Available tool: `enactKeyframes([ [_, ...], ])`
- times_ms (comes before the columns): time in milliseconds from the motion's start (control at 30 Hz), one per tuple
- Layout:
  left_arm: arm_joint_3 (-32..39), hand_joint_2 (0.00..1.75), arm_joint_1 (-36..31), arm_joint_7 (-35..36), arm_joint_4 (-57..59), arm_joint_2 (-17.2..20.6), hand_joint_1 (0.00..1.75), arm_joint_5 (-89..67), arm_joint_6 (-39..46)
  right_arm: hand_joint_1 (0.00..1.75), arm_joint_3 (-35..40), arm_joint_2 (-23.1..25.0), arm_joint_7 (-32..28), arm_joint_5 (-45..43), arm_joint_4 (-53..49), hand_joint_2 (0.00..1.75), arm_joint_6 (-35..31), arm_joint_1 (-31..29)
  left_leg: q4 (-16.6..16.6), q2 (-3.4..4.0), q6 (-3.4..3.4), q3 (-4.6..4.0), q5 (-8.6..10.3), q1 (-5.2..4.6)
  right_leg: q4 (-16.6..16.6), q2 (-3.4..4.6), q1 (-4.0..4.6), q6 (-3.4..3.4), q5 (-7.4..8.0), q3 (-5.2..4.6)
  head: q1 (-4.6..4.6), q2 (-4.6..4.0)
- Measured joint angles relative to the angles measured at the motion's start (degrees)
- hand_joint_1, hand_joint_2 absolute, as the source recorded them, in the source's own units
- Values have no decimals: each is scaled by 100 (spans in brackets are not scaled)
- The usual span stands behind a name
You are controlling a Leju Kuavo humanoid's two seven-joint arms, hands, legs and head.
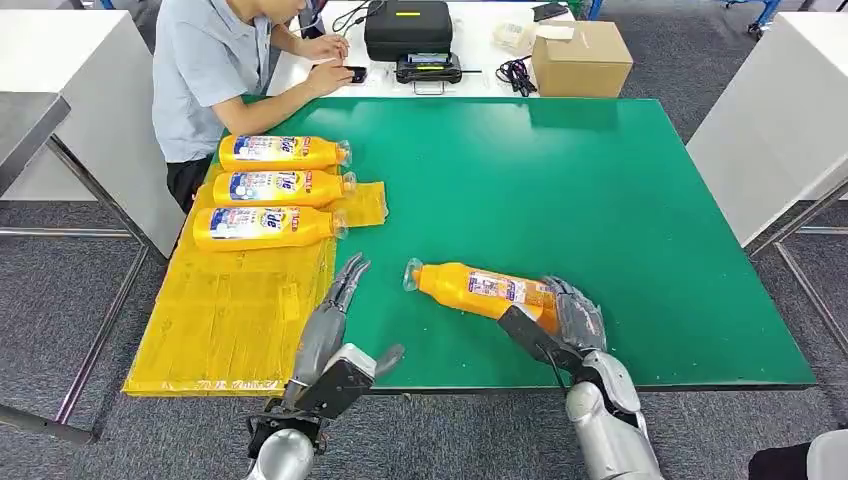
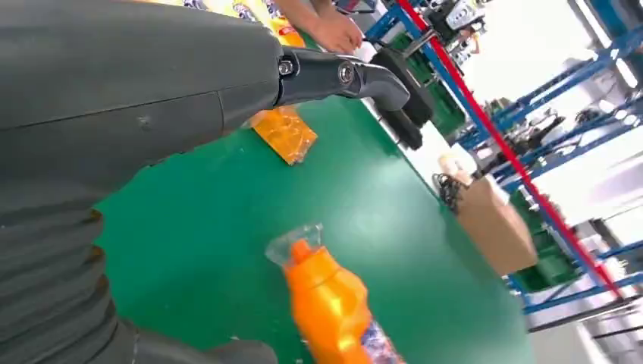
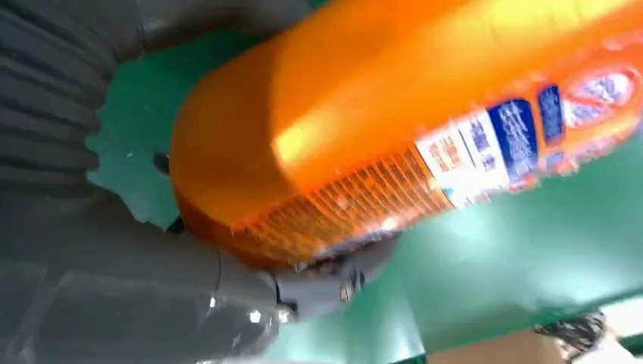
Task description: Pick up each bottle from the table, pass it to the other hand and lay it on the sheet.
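An orange bottle (image 1: 480,288) with a clear cap lies slanted over the green table (image 1: 560,180), cap toward the left. My right hand (image 1: 560,320) grips its base end; the right wrist view has the bottle (image 3: 394,129) close up against the hand (image 3: 136,250). My left hand (image 1: 340,300) is open, fingers stretched forward at the yellow sheet's edge, a short way left of the cap. In the left wrist view the bottle (image 2: 326,303) points its cap at the hand (image 2: 136,114). Three more orange bottles (image 1: 285,152) (image 1: 283,187) (image 1: 265,225) lie side by side on the yellow sheet (image 1: 230,310).
A person (image 1: 215,70) in a grey shirt sits at the table's far left corner, hands on a phone. Behind the green table stand a black case (image 1: 408,28), a cardboard box (image 1: 580,58) and cables. White tables flank both sides.
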Motion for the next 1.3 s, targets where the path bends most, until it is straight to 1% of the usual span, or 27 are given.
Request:
enactKeyframes([
  [200, 6, 175, 2, -24, 0, -2, 0, 136, 20, 175, -4, 30, -56, -112, -73, 175, 0, 43, 0, -2, 0, -3, 0, 0, 0, 0, 0, 0, 0, -2, -2, 0],
  [333, 55, 175, 8, -278, 55, -9, 0, 1186, 122, 175, -87, 251, -277, -690, -614, 175, 94, 208, 0, -3, 0, -13, 0, -1, 0, -1, -1, 0, 0, -10, -2, 0],
  [467, 79, 175, 9, -465, 68, -13, 0, 1236, 323, 175, -138, 286, -371, -847, -675, 175, 96, 213, 0, -3, 0, -16, 0, -1, 0, -1, -1, 0, 0, -13, 0, 0],
  [600, 111, 175, 8, -570, 98, -15, 0, 1504, 536, 175, -157, 338, -595, -1145, -721, 175, 109, 216, 0, -3, 0, -17, 0, -1, 0, 0, -1, 0, 0, -17, -2, 0],
  [733, 155, 175, -46, -513, 372, -24, 0, 2352, 82, 175, -162, 404, -874, -1539, -848, 175, 186, 228, 0, -3, 0, -18, 1, 0, 0, 0, 0, 0, 0, -18, -2, 0],
  [800, 175, 175, -114, -426, 621, -31, 0, 2973, -289, 175, -155, 437, -981, -1737, -889, 175, 236, 226, 0, -3, 0, -19, 1, 0, 1, -1, -1, 0, 0, -17, 0, 0],
  [933, 179, 175, -259, -498, 1125, -37, 0, 3741, -750, 175, -57, 452, -1143, -2049, -887, 175, 306, 196, 0, -3, 0, -22, 1, -1, 1, -1, -1, 0, 0, -17, 0, 0],
  [1133, 179, 175, -557, -789, 1642, -50, 0, 4211, -754, 175, 197, 448, -1296, -2426, -751, 175, 328, 27, 0, -3, 1, -22, 3, -1, 1, -1, -1, 0, 1, -18, 0, 0],
  [1300, 179, 175, -695, -830, 1858, -59, 0, 4268, -719, 175, 328, 444, -1309, -2487, -640, 175, 332, -46, 0, -4, 0, -23, 3, -1, 2, -1, -1, 0, 1, -19, 0, 0],
])
